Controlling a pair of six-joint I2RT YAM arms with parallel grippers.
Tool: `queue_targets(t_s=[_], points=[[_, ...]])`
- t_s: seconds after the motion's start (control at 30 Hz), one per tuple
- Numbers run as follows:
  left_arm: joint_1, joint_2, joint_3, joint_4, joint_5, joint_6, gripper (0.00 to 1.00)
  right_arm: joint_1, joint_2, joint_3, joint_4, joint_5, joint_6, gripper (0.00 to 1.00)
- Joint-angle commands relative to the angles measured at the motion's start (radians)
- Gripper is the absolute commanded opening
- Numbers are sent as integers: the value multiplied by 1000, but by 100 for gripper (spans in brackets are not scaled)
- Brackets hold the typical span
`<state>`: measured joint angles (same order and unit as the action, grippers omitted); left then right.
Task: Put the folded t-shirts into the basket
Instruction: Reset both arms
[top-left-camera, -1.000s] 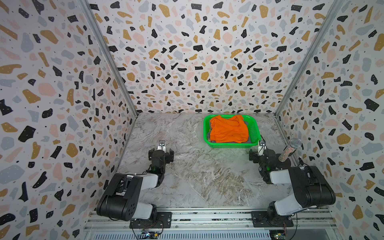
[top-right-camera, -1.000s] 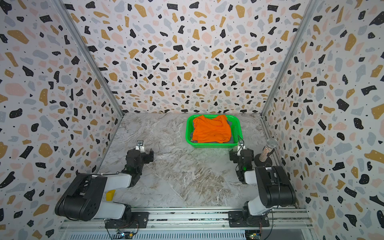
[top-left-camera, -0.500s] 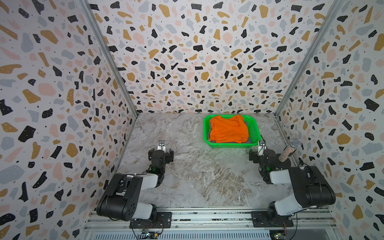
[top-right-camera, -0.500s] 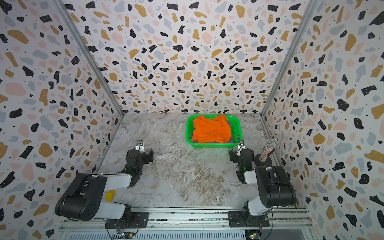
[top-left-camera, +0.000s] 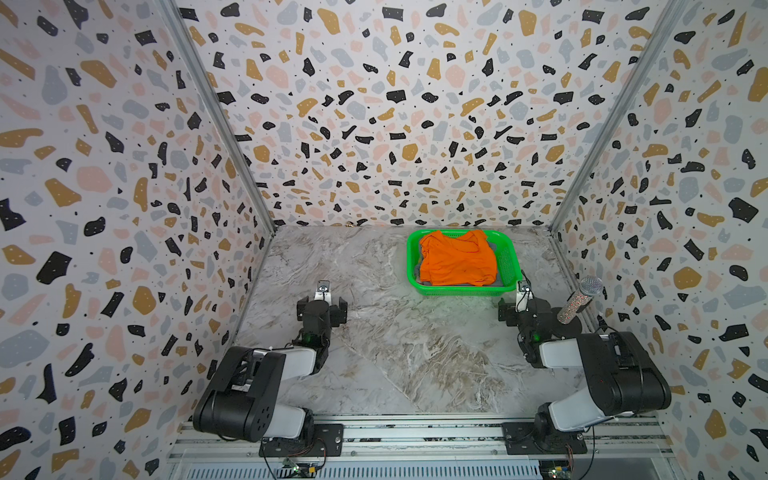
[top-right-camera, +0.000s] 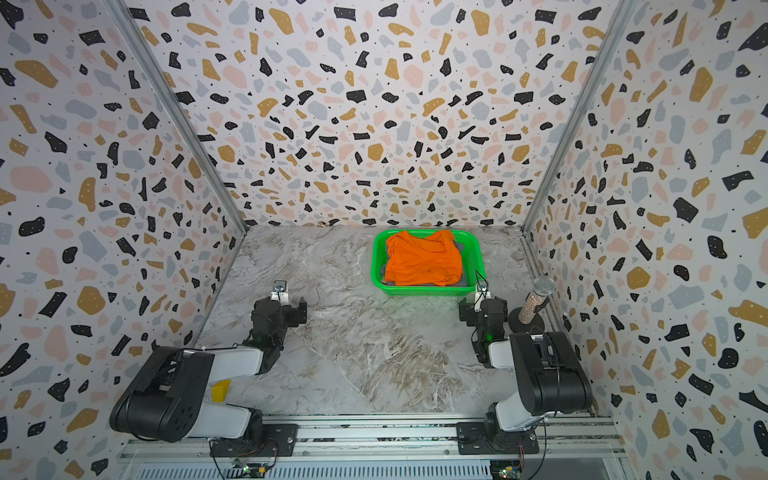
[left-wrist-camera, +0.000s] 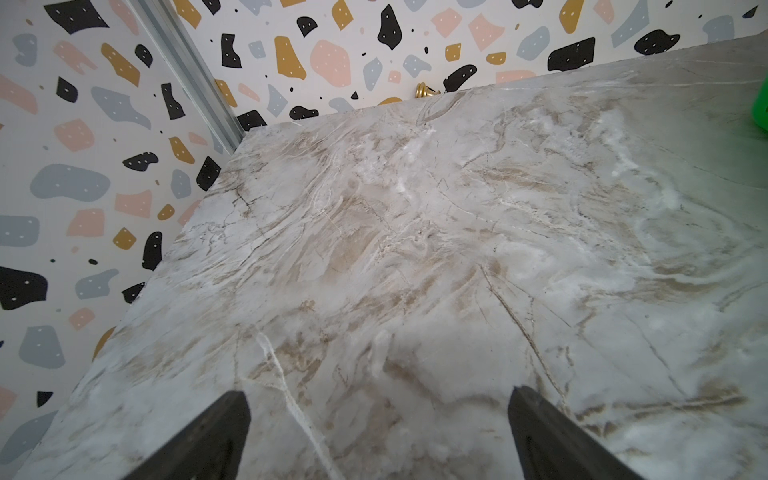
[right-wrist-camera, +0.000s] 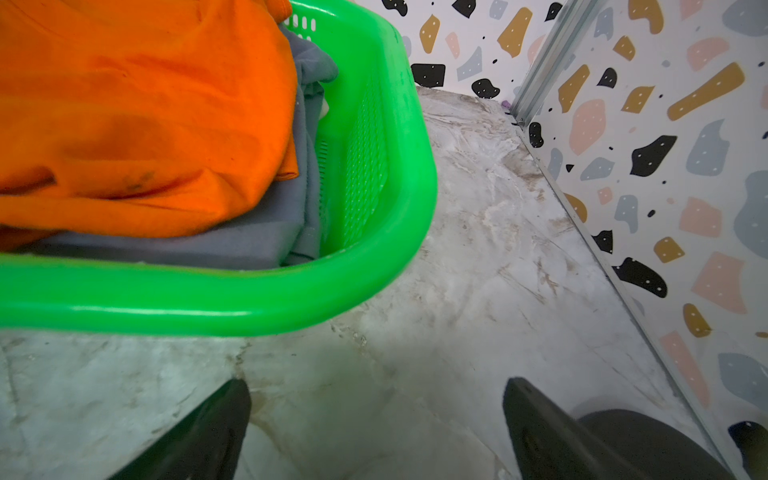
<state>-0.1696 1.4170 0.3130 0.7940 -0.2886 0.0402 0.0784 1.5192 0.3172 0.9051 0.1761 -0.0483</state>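
**Two shirts lying in the basket, both hands standing open and empty**

At the left, the left hand (left-wrist-camera: 380, 395) is sitting low over the bare table (left-wrist-camera: 415, 228), its fingers spread wide and gripping nothing. A small yellow block (top-right-camera: 220, 390) is lying beside the left arm's base. A little gold knob (left-wrist-camera: 424, 90) is sitting at the foot of the back wall.

Right of centre, toward the back, the green basket (top-left-camera: 461, 289) is standing on the table and holding the folded t-shirts. The orange shirt (top-left-camera: 457, 262) is lying on top, a bit rumpled. The grey shirt (right-wrist-camera: 249, 243) is lying under it, showing along the near and right edges. Whether anything is lying deeper cannot be told.

The right hand (right-wrist-camera: 376, 384) is sitting just beside the basket's near right corner, apart from the rim, with its fingers wide and empty. Further right, a glittery microphone (top-left-camera: 579, 301) is leaning in its black stand (top-left-camera: 567, 328) by the right wall.

Compared with a second ago, nothing is shifting: arms, basket and shirts are keeping their places.

Counting: one basket, two shirts showing, two hands, one microphone, one block, one knob.
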Motion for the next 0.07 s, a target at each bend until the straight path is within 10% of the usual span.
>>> queue_targets(t_s=[0.0, 0.03], points=[[8, -6, -4, 47, 9, -7, 100, -3, -6, 22, 3, -1, 10, 100], [8, -7, -3, 45, 8, -7, 100, -4, -7, 22, 3, -2, 10, 100]])
